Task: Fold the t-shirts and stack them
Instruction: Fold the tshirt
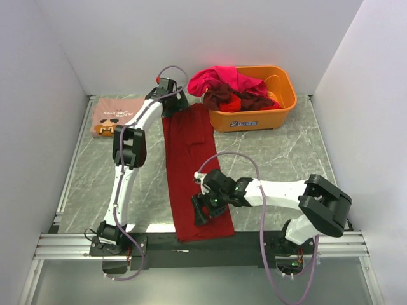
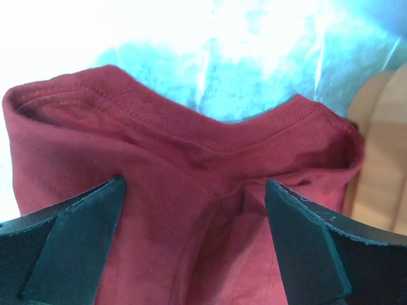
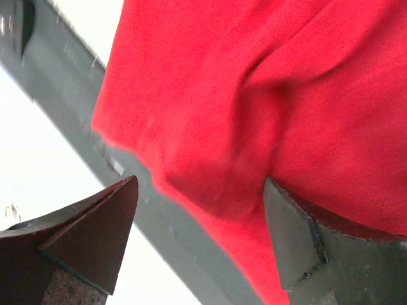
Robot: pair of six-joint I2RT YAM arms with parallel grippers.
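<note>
dark red tee [image 1: 188,162]: folded lengthwise into a long strip, lying flat at centre, collar at far end; dusty pink printed tee [image 1: 114,114]: folded, far left; magenta, maroon, red tees [image 1: 227,89]: crumpled heap in orange tub [image 1: 254,119]

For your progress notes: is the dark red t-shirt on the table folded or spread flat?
Partly folded: the dark red t-shirt is a long narrow strip, no sleeves sticking out, not yet folded crosswise.

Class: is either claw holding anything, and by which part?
Nothing is held. The left claw stands open astride the collar of the dark red t-shirt; the right claw stands open over its near end.
</note>
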